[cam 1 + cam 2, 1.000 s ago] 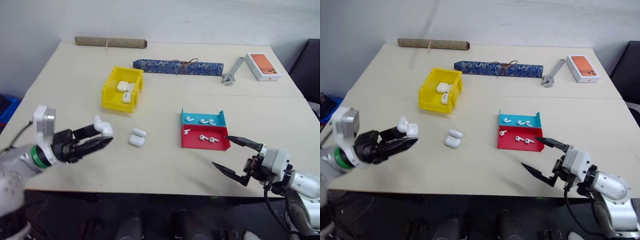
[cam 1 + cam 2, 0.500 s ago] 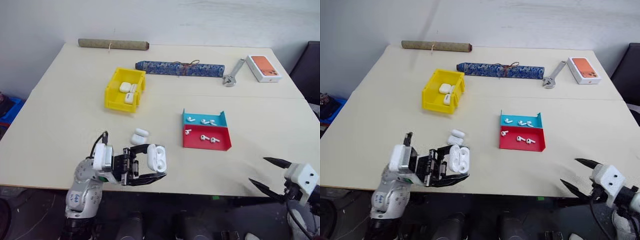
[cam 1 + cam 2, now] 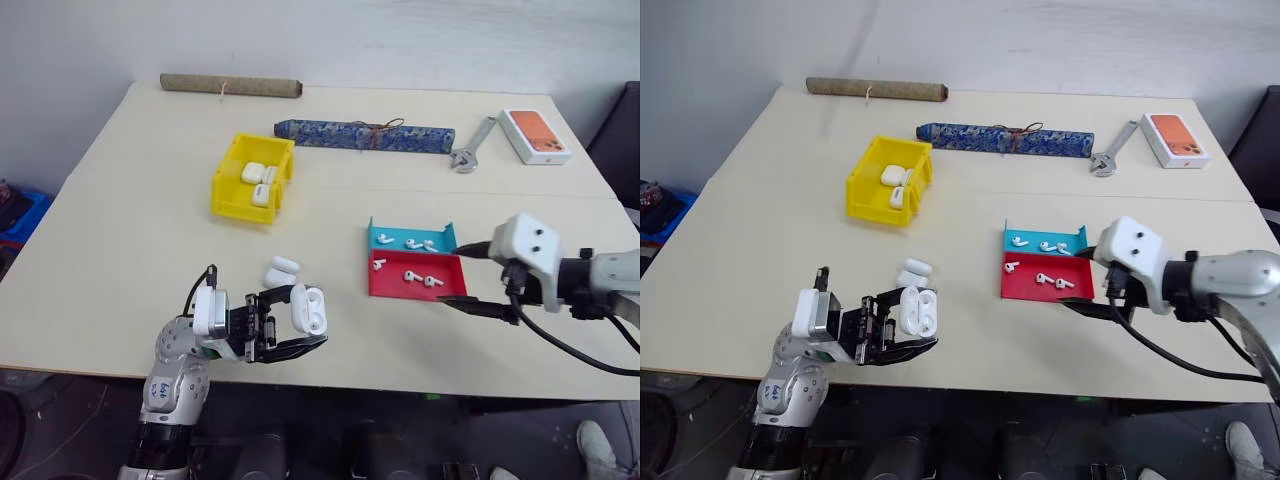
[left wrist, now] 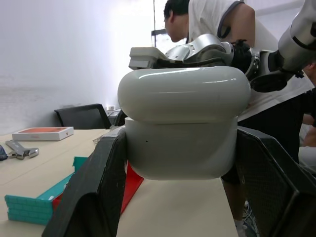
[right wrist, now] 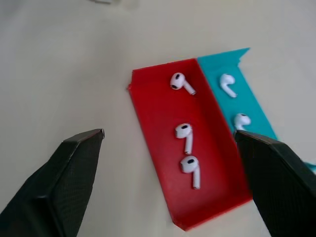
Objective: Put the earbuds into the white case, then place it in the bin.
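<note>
The left gripper (image 3: 290,322) clamps the small glossy white case (image 3: 309,309), lid up, ready for loading. The right gripper (image 5: 168,170) hangs spread wide over the shallow red tray (image 5: 154,126), whose tiny white earbuds (image 5: 185,136) lie between its fingers (presumably for picking); the yellow plastic bin (image 3: 232,192) stands well beyond the left gripper.

A wrench (image 3: 471,148) lies beside an orange-topped box (image 3: 537,135) on the table (image 3: 120,230).

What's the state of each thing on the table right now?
Held case: lid open, clamped in left claw.
Right claw: open, above red tray.
Red tray: three earbuds inside.
Blue tray: holds earbuds.
Bin: holds cases.
One case on table: open.
</note>
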